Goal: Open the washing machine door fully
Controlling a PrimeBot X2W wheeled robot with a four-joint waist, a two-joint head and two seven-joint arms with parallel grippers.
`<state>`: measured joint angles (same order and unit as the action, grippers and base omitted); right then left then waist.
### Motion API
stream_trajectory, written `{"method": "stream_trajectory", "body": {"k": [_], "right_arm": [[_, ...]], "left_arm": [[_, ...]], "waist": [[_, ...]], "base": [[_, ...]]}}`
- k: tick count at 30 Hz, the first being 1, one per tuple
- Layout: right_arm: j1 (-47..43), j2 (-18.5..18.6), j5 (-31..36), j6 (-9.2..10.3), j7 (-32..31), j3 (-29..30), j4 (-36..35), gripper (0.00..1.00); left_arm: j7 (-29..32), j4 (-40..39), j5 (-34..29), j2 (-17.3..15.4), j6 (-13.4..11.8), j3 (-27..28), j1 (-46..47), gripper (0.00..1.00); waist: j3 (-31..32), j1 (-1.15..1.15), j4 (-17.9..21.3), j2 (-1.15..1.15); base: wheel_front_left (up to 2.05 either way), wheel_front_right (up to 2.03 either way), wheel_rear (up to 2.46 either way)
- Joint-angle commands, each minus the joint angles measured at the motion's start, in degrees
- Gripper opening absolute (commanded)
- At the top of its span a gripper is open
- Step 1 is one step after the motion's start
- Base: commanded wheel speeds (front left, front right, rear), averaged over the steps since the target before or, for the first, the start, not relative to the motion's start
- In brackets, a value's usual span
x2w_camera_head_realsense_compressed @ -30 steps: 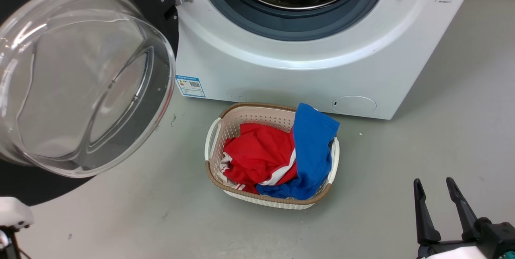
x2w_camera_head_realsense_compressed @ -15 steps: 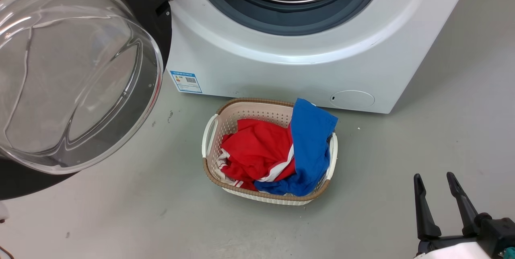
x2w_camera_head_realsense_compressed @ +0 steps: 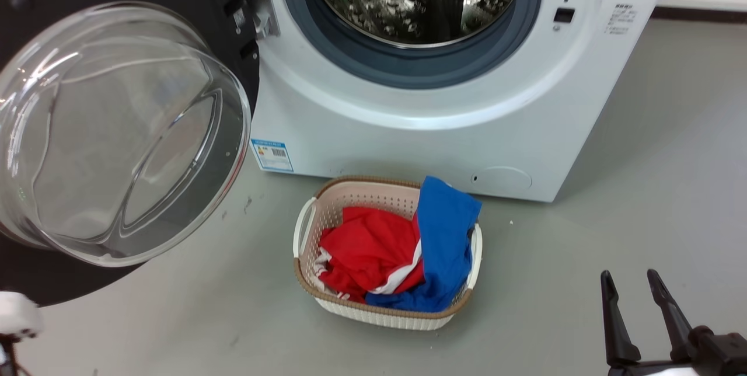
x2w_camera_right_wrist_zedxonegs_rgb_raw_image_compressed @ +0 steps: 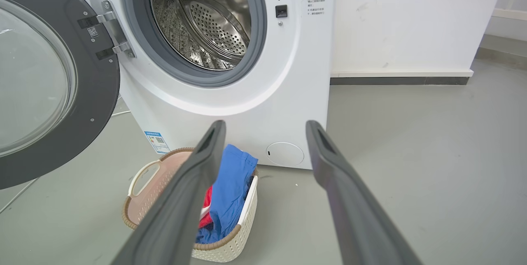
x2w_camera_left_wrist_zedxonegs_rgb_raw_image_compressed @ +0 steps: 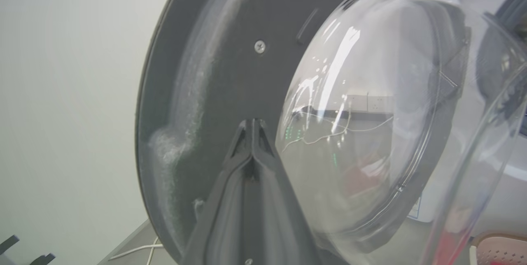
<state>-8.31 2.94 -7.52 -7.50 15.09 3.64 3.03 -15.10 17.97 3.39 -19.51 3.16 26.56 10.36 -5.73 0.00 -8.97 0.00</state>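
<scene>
**DOOR OPENING: FINAL SWING STAGE**

**Position of the workpiece.** The large round glossy black washing machine door (x2w_camera_head_realsense_compressed: pixel 117 136), with its bulging clear glass bowl, hangs from a silver metal hinge (x2w_camera_right_wrist_zedxonegs_rgb_raw_image_compressed: pixel 115 30) on the left side of the big white front-loading washing machine (x2w_camera_head_realsense_compressed: pixel 408 131). It stands swung well clear of the grey-sealed perforated steel drum (x2w_camera_head_realsense_compressed: pixel 408 2), inner face turned toward the robot.

**Gripper state.** The left gripper (x2w_camera_left_wrist_zedxonegs_rgb_raw_image_compressed: pixel 252 123) has its fingers pressed together with nothing between them. The tips lie at the black ring of the door's inner face, just beside the glass bowl; whether they touch it cannot be confirmed. The right gripper (x2w_camera_head_realsense_compressed: pixel 629 275) has its fingers spread wide and empty, low over the grey floor (x2w_camera_head_realsense_compressed: pixel 583 317), well apart from the machine.

**Step in hand.** Judged as late travel: the latch is released, the drum mouth is exposed, and only the last part of the swing is left.

**Next move.** Push with the left tips on the black ring, away from the machine and about the hinge, until the door stops. Keep off the curved glass, where the tips would likely slide.

**Inventory.**
- One washing machine, one door, one hinge.
- One blue rectangular sticker (x2w_camera_head_realsense_compressed: pixel 271 155).
- One beige perforated plastic laundry basket (x2w_camera_head_realsense_compressed: pixel 303 230), on the floor in front of the machine.
- Two garments in it: one red garment (x2w_camera_head_realsense_compressed: pixel 367 247) and one blue garment (x2w_camera_head_realsense_compressed: pixel 443 230).
- Two grippers.
</scene>
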Motion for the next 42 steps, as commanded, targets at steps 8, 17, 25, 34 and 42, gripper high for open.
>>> {"method": "stream_trajectory", "body": {"k": [8,17,25,34,42], "right_arm": [[-2.29,-0.12,-0.22,0.0,0.1,0.45,-1.1,1.0],[-3.53,-0.12,-0.19,0.01,0.1,0.41,-3.33,1.0],[-3.87,-0.12,-0.46,0.0,0.1,0.43,-5.74,1.0],[-4.74,-0.12,-0.52,0.0,0.1,0.8,-6.34,1.0],[-5.75,-0.12,-0.89,0.0,0.1,1.16,-5.78,1.0]], "left_arm": [[-0.11,-13.76,-4.09,5.32,0.69,-6.87,-5.39,0.0],[-0.11,-21.61,-6.76,9.71,1.05,-16.12,-9.1,0.0],[-0.11,-21.86,-6.29,12.49,1.2,-21.86,-11.82,0.0],[-0.11,-17.63,-5.06,14.12,0.29,-25.51,-13.83,0.0],[-0.11,-13.37,-3.14,15.1,-0.28,-27.6,-14.68,1.0]], "waist": [[3.96,0.0,0.23,0.0],[5.89,0.0,1.71,0.0],[6.77,0.0,3.61,0.0],[7.44,0.0,4.49,0.0],[7.9,0.0,4.86,0.0]], "base": [[0.0,0.0,0.0],[0.0,0.0,0.0],[0.0,0.0,0.0],[0.0,0.0,0.0],[0.0,0.0,0.0]]}}
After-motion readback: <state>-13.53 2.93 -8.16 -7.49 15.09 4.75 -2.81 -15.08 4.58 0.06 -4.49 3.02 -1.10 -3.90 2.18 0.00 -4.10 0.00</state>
